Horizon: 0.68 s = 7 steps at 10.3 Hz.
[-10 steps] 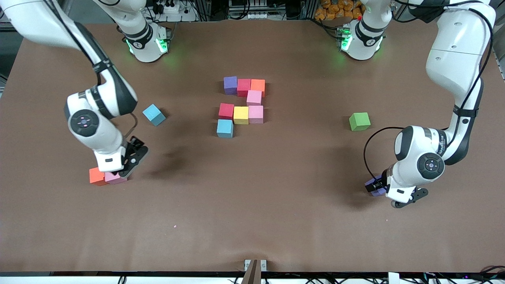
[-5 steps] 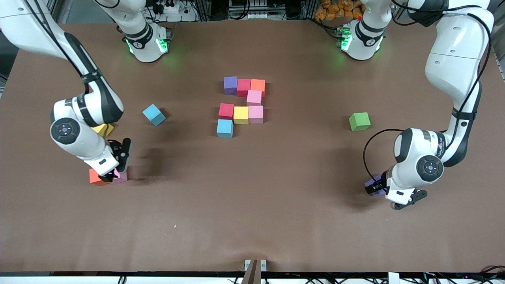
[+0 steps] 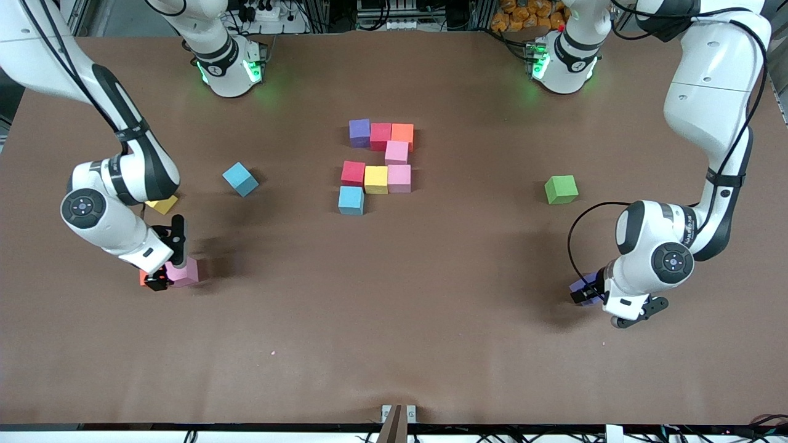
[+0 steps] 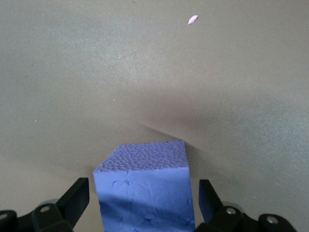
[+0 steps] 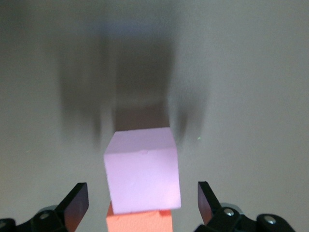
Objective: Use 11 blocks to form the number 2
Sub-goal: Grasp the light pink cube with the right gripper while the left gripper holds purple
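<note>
Several blocks form part of the number 2 mid-table: purple (image 3: pixel 359 132), red (image 3: pixel 380 136), orange (image 3: pixel 402 133), pink (image 3: pixel 397 152), pink (image 3: pixel 399 178), yellow (image 3: pixel 376 179), red (image 3: pixel 353 173) and blue (image 3: pixel 351 200). My left gripper (image 3: pixel 585 294) is open around a loose purple block (image 3: pixel 582 286), with a gap on each side of the block (image 4: pixel 145 188) in the left wrist view, where the gripper (image 4: pixel 142 200) straddles it. My right gripper (image 3: pixel 161 277) is open at a pink block (image 3: pixel 184 271) touching an orange block (image 3: pixel 143 278). In the right wrist view the gripper (image 5: pixel 142 203) brackets the pink block (image 5: pixel 142 176) and the orange one (image 5: pixel 140 222).
A loose blue block (image 3: pixel 239 178) lies tilted toward the right arm's end. A yellow block (image 3: pixel 162 203) shows partly under the right arm. A green block (image 3: pixel 561 189) lies toward the left arm's end. The table (image 3: pixel 394 320) is brown.
My right arm swung toward its end of the table, uncovering the yellow block, and its gripper turned over the pink and orange blocks. My left gripper hardly moved.
</note>
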{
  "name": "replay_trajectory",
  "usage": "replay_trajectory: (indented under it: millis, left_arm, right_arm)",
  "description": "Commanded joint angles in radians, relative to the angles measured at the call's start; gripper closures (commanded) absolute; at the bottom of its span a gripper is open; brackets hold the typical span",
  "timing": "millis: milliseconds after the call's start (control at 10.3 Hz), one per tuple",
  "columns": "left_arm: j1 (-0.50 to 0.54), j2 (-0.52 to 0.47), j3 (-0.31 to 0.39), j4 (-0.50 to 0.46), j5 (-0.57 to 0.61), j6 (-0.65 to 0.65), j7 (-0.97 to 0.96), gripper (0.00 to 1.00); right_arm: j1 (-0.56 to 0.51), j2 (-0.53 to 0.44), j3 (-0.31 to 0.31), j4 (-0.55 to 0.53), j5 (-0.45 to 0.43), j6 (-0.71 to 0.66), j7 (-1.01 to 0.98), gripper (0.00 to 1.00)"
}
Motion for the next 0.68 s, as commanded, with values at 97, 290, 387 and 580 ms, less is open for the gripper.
replay_trajectory:
  millis: [97,290,387,580]
  left_arm:
    - [0.002,0.003,-0.003,0.011,0.032,0.001,-0.012,0.04]
    - [0.003,0.002,-0.003,0.011,0.033,0.001,-0.009,0.65]
    - [0.003,0.0,-0.003,0.012,0.033,0.001,-0.008,0.65]
    - [0.005,-0.003,-0.003,0.012,0.033,0.001,-0.009,0.65]
  right_arm:
    - [0.001,0.054,-0.008,0.046,-0.001,0.018,-0.027,0.0]
    - [-0.002,0.091,-0.028,0.051,0.002,0.039,-0.024,0.0]
    - [-0.002,0.101,-0.028,0.054,0.004,0.045,-0.022,0.0]
    - [0.002,0.096,-0.028,0.055,0.004,0.044,-0.011,0.68]
